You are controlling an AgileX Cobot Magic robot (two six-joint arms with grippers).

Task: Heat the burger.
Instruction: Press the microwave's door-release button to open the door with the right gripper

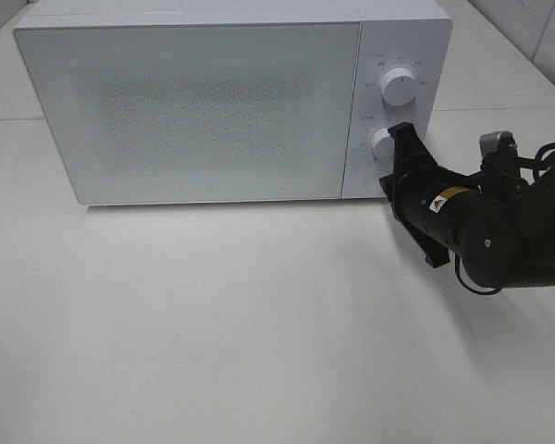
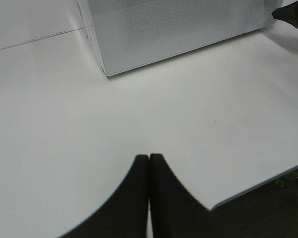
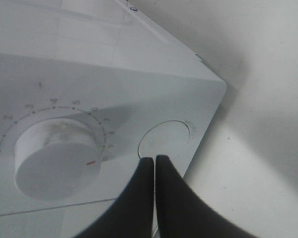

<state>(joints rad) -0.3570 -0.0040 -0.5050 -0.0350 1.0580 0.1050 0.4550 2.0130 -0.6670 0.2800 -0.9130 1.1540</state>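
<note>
The burger is out of view. A white microwave (image 1: pixel 203 102) stands at the back of the table with its frosted door closed. My right gripper (image 1: pixel 388 180) is shut, and its tips sit against the lower right corner of the control panel. In the right wrist view the shut right gripper (image 3: pixel 154 158) rests at the edge of a round button (image 3: pixel 165 139), beside the numbered lower knob (image 3: pixel 57 156). My left gripper (image 2: pixel 149 157) is shut on nothing and hovers over the bare table in front of the microwave (image 2: pixel 164 29).
An upper knob (image 1: pixel 398 88) sits above the lower knob (image 1: pixel 383 143) on the panel. The white table (image 1: pixel 259 324) stretches in front of the microwave. Its edge (image 2: pixel 268 181) shows in the left wrist view, with floor beyond. The right arm's body (image 1: pixel 499 231) lies to the right of the microwave.
</note>
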